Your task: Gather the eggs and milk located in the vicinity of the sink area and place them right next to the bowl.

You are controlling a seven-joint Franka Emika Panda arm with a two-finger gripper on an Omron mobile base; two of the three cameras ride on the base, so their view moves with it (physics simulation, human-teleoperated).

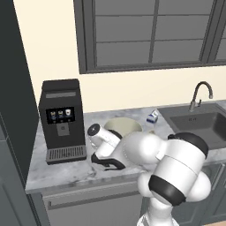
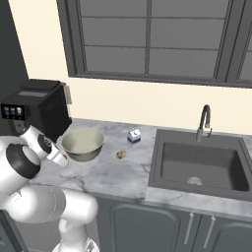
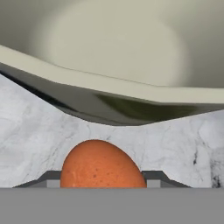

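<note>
Orange-brown egg (image 3: 101, 164) sits clamped between our gripper's (image 3: 101, 183) fingers at the bottom centre of the hand view, above marble counter (image 3: 35, 144), with the bowl (image 3: 131, 92) across the upper frame. In the right base view we see the small tan round item (image 2: 121, 154) mid-frame and the milk (image 2: 133, 135) just above it, left of the sink (image 2: 199, 165).

The arm (image 1: 176, 172) is glossy white, built of rounded, bulbous shells joined by dark black bands at the joints. Its links are smooth and plain. Towards the hand (image 1: 105, 162) the white casing narrows into a cylinder with a round grey-ringed end cap above a black body.
</note>
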